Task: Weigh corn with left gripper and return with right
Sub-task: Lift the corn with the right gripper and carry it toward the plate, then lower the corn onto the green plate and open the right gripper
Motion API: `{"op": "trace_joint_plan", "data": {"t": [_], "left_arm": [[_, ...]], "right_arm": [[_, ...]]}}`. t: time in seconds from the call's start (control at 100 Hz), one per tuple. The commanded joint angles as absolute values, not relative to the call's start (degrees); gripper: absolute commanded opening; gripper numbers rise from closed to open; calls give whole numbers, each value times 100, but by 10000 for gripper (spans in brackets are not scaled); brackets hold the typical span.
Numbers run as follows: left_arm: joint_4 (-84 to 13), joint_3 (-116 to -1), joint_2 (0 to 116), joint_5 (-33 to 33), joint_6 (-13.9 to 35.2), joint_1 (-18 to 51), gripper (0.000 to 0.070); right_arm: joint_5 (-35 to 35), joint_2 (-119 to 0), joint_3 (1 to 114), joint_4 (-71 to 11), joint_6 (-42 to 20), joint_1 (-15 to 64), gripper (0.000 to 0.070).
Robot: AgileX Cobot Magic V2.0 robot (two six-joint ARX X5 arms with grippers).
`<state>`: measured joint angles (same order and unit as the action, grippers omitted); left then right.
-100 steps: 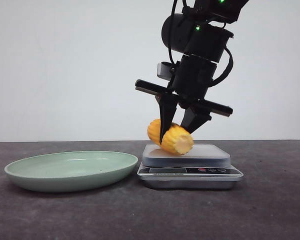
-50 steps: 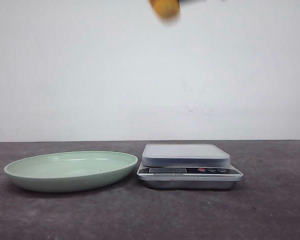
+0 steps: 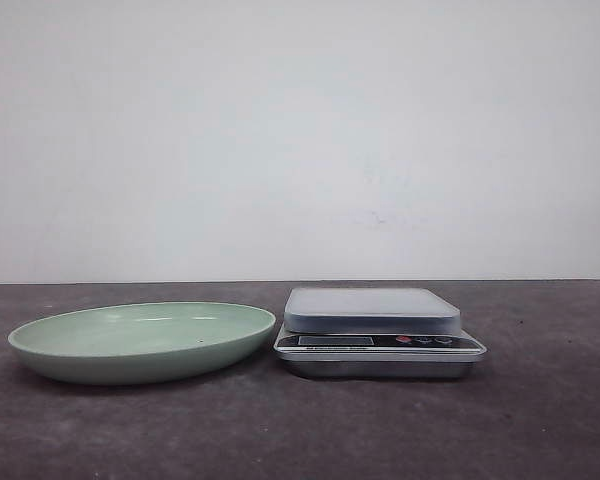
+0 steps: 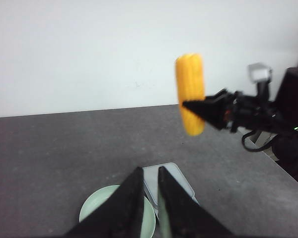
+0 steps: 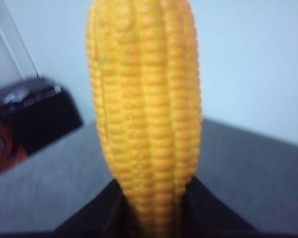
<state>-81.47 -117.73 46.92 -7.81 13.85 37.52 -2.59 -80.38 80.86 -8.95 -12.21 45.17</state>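
The right tool (image 4: pixel 188 104) is raised high above the tabletop (image 3: pixel 540 420), out of the front view altogether, its black body reaching in level from the side in the left wrist view with a pointed finger (image 4: pixel 203 107) laid across the corn (image 4: pixel 190 93). It is clamped on the corn: in the right wrist view the two dark fingers (image 5: pixel 102 210) press against the cob's lower end from either side, with the corn (image 5: pixel 146 114) standing upright between them and filling most of that view. The left tool (image 4: pixel 150 198) is also lifted well above the tabletop and tilted downward, its two tapering black fingers nearly together with only a thin slit between them and nothing in it. The corn hangs in the air, held on end, well above and apart from the scale (image 3: pixel 378 330) and the pale green plate (image 3: pixel 140 342), which sit side by side on the dark tabletop, almost touching. The cob is a yellow-orange, with neat lengthwise rows of small rounded kernels, its sides slightly bulging in the middle and narrowing toward the gripped end; its top end is cut off by the edge of the right wrist view, and it looks slightly blurred in the left wrist view.
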Motion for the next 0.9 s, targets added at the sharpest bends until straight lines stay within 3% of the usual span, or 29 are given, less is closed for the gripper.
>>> {"op": "trace_joint_plan", "data": {"t": [0.0,0.23,0.39,0.53,0.89], "left_arm": [[-8442,-11902,4716,-812,1288,3785,0],[-8442,-11902,4709,-810,1288,3785,0],[-8442,-11902,4709,-742,1315,3785,0],[-8442,-11902,4709,-740,1317,3785,0],[-8442,-11902,4709,-591,1509,3782,0]], "right_arm": [[-255,-8289,8156,-1098,-1188,4591,6],[-554,-9273,8156,-2088,-1719,4591,6],[-1452,-10173,8156,-2445,-2263,4595,6],[-2016,-10761,8156,-2480,-2550,4615,6],[-1905,-11187,8156,-1986,-2794,4622,8]]}}
